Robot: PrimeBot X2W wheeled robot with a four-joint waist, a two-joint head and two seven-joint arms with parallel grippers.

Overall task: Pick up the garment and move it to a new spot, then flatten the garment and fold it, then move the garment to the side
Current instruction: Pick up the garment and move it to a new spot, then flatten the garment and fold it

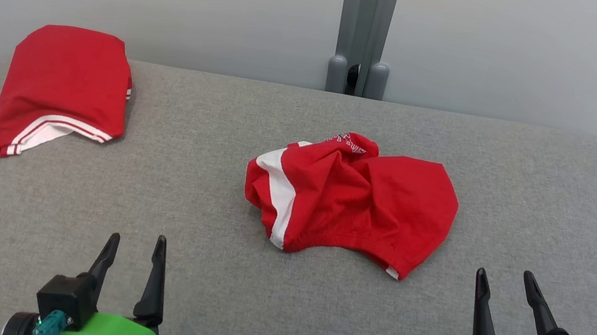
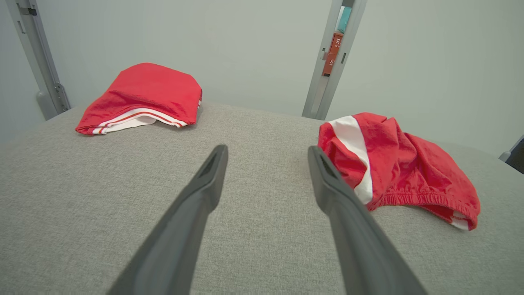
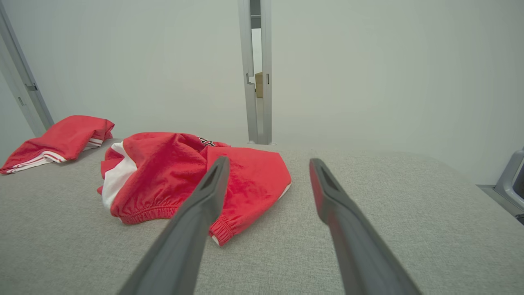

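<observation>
Left pincer (image 1: 137, 237) apart, right pincer (image 1: 504, 273) apart, crumpled garment (image 1: 351, 198), lettering (image 1: 348, 142) half hidden in folds

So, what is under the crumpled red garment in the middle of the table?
The grey table shows all around the crumpled garment, which rests on it. Anything beneath its bunched folds is covered, so I cannot tell.

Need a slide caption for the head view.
Left gripper and right gripper open and empty before a crumpled garment on the table; a folded garment lies far left.
</observation>
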